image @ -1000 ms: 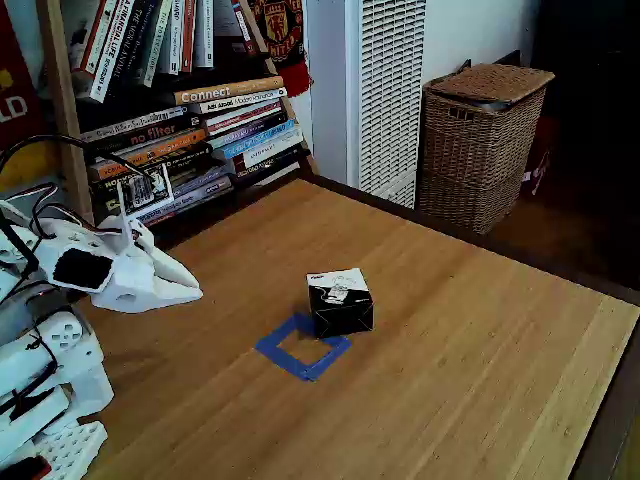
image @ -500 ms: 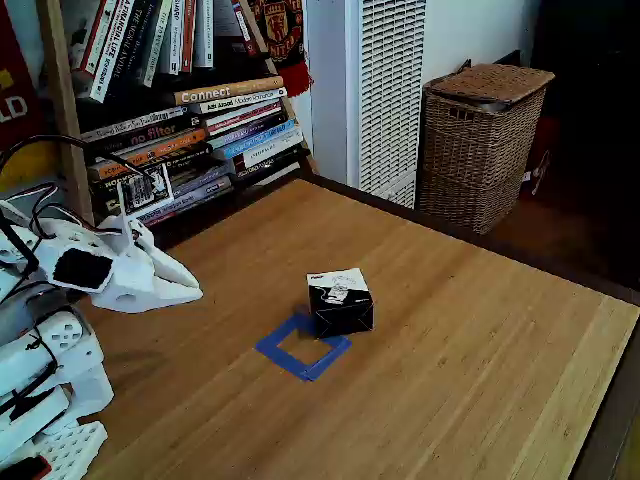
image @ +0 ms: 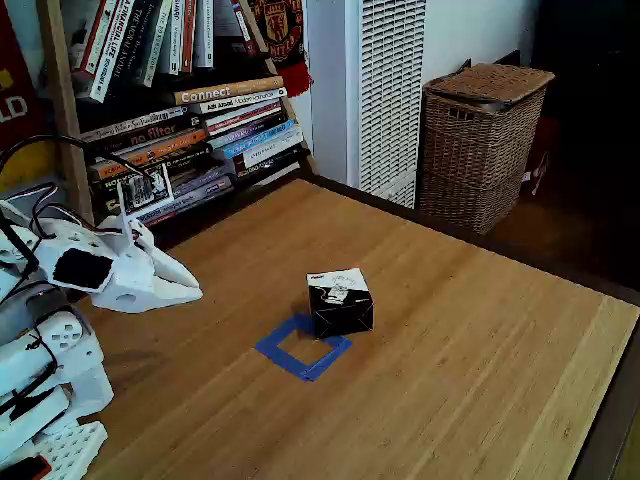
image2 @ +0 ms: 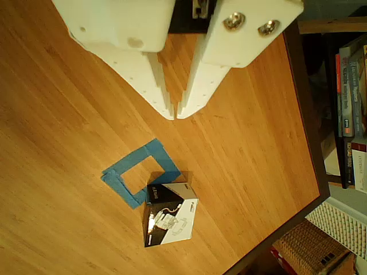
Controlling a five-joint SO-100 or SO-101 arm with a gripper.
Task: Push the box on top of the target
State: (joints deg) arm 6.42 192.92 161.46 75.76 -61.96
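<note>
Wood table (image: 480,330) w/ a bookshelf (image: 180,110) behind and a wicker basket (image: 482,140) off the far edge. Arm (image: 60,330) sits at the left side of the fixed view, raised above the wood, well apart from everything. Target (image: 302,347) lies mid-table; box (image: 340,301) rests on its far-right corner, overlapping the tape but mostly outside, wood in the middle uncovered. So task looks barely begun: approach, contact and the whole push are left. Gripper (image2: 175,114) points toward the target in the other view, fingers nearly together w/ a thin gap, holding and touching nothing.
</note>
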